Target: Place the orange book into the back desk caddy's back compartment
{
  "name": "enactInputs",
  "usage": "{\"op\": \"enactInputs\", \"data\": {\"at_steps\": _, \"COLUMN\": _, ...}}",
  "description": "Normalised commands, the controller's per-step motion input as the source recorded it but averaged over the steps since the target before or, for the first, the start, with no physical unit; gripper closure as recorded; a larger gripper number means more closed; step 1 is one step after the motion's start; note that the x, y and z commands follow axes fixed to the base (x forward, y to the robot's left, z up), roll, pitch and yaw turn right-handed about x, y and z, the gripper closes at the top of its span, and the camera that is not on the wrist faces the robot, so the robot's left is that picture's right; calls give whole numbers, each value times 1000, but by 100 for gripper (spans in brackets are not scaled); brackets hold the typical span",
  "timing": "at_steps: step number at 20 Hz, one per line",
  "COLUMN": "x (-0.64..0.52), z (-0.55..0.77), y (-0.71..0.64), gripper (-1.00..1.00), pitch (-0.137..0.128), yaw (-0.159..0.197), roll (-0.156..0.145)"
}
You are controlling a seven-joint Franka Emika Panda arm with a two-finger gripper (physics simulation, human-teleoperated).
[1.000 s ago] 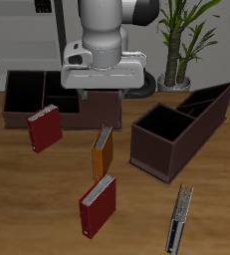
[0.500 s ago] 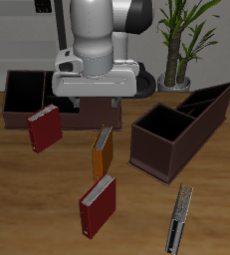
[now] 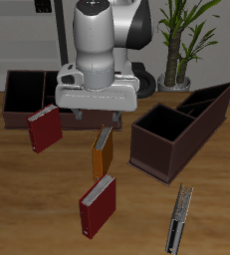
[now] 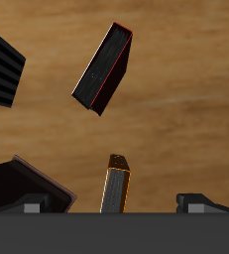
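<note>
The orange book [image 3: 102, 151] stands on edge on the table, pages up, and also shows in the wrist view [image 4: 116, 185]. My gripper [image 3: 99, 116] is open and empty, just above the book's back end, with a finger [image 4: 207, 203] on each side of it and clear of it. The back desk caddy [image 3: 25, 92] is the long dark brown box behind the gripper. Its back compartment is mostly hidden behind my hand.
A dark red book [image 3: 45, 127] leans in front of the long caddy. A second dark red book [image 3: 98, 204] [image 4: 103, 67] stands nearer the table's front edge. A dark brown caddy with a diagonal divider [image 3: 181, 125] stands beside the orange book. A grey book [image 3: 177, 219] lies near the front edge.
My gripper has come down and forward from over the long caddy to just above the orange book. The books and caddies have not moved.
</note>
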Motion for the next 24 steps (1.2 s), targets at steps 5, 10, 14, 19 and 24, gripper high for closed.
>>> {"op": "enactInputs", "data": {"at_steps": 5, "x": -77, "z": -325, "y": 121, "gripper": -100, "pitch": -39, "yaw": -42, "roll": -4}}
{"op": "enactInputs", "data": {"at_steps": 10, "x": 15, "z": -331, "y": -57, "gripper": -100, "pitch": 25, "yaw": -44, "roll": -20}}
{"op": "enactInputs", "data": {"at_steps": 14, "x": -196, "z": -114, "y": -46, "gripper": -100, "pitch": -41, "yaw": -12, "roll": -4}}
{"op": "enactInputs", "data": {"at_steps": 19, "x": -39, "z": -67, "y": 32, "gripper": -100, "pitch": -8, "yaw": -17, "roll": 3}}
{"op": "enactInputs", "data": {"at_steps": 24, "x": 10, "z": -81, "y": -30, "gripper": -100, "pitch": 62, "yaw": -67, "roll": 34}}
